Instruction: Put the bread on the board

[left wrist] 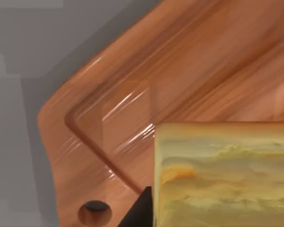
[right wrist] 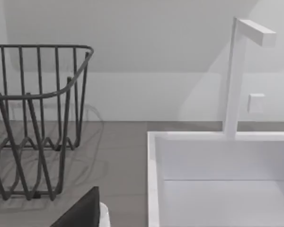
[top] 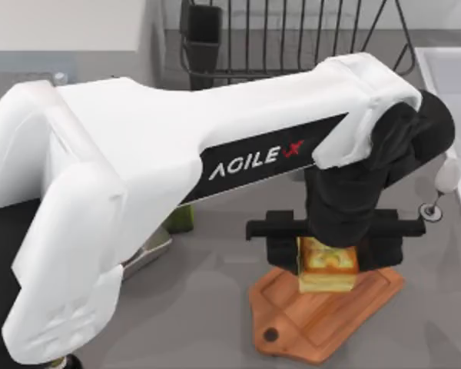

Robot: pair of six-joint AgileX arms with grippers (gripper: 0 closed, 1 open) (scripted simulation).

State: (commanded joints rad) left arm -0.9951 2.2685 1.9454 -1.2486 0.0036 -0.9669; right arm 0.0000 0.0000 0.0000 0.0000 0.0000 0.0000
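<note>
The bread, a small golden-yellow block with a browner crust, is clamped in my left gripper, whose black fingers close on its two sides. It hangs over the middle of the reddish-brown board, which lies at the table's front right with its holed handle toward the front left. In the left wrist view the bread's layered side fills the near corner over the board's grooved border. I cannot tell whether the bread touches the wood. In the right wrist view a dark wedge sits at the picture's edge.
A dark wire rack stands at the back, also seen as the rack beside a white sink with a faucet. A wine glass stands right of the gripper. A silver scale corner and a green object lie under my left arm.
</note>
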